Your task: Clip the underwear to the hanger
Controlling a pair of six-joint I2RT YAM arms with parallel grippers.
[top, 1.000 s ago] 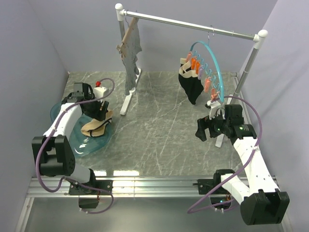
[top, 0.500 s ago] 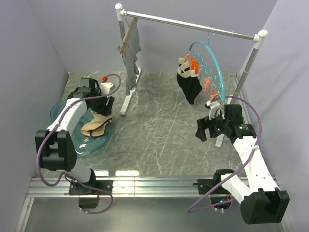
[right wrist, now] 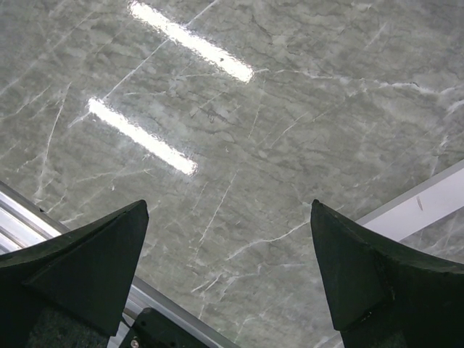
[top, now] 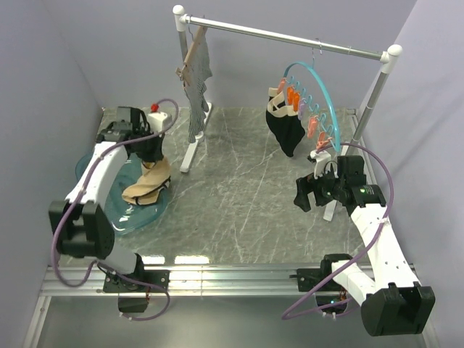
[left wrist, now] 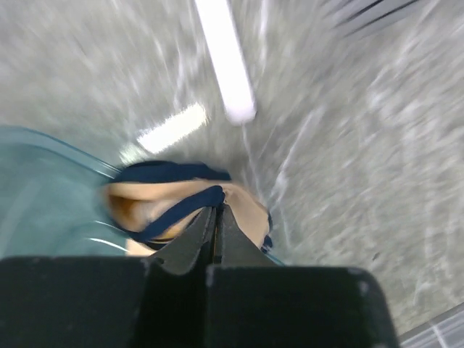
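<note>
Within the left tool (left wrist: 217, 212), underwear (left wrist: 136, 207)

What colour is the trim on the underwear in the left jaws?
Dark navy trim on tan underwear, clearest in the left wrist view.

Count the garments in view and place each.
3: tan underwear in the left gripper; grey garment hanging from the rail; black underwear clipped to the hanger. More may hide there.

A clothes rack (top: 275, 35) spans the top above a grey marble table (top: 239, 196). A grey striped garment (top: 196, 90) hangs upper centre-left, black underwear (top: 288, 135) upper right. A translucent teal tray (top: 136, 216) lies at left.
</note>
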